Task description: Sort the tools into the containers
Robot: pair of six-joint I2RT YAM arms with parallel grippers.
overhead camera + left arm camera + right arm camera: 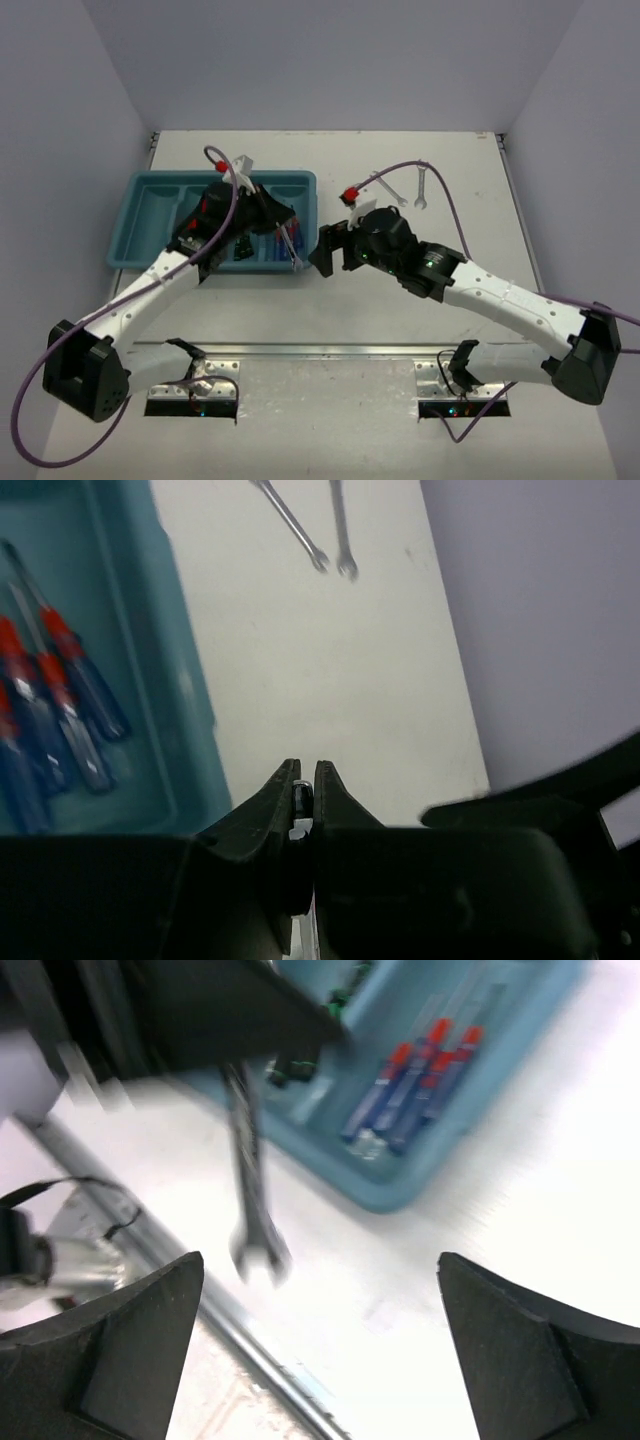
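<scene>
The right gripper point(318, 1270) stands nearest, its jaws spread wide and holding nothing, facing the tray's right end. Just beyond it the left gripper point(307, 770) is clenched on one end of a wrench point(250, 1175). The wrench hangs almost straight down, open end lowest, over the tray's rightmost compartment near the front wall and not yet in any compartment.

The wrench looks like plain steel, so it should be stiff, dense for its size and smooth on its faces. Pinched this near one end, I judge that it could pivot or slide in the pads if the arm swings fast. A firmer hold would be across the flat faces at mid-shank, which is narrow but uniform. It is not fragile and can be set down bluntly.

Behind it lies the tray point(160, 180). Its rightmost compartment holds the blue screwdrivers point(415, 1090), and the green screwdrivers point(345, 990) show, blurred, one compartment further in. Which compartment suits the wrench I cannot tell.

Farthest off, two more wrenches point(295, 525) point(343, 530) lie flat on the table, close together and well apart from the tray. Lying flat, they leave only thin edges to pinch. The pliers point(350, 193) show only a red handle beside the left arm.
</scene>
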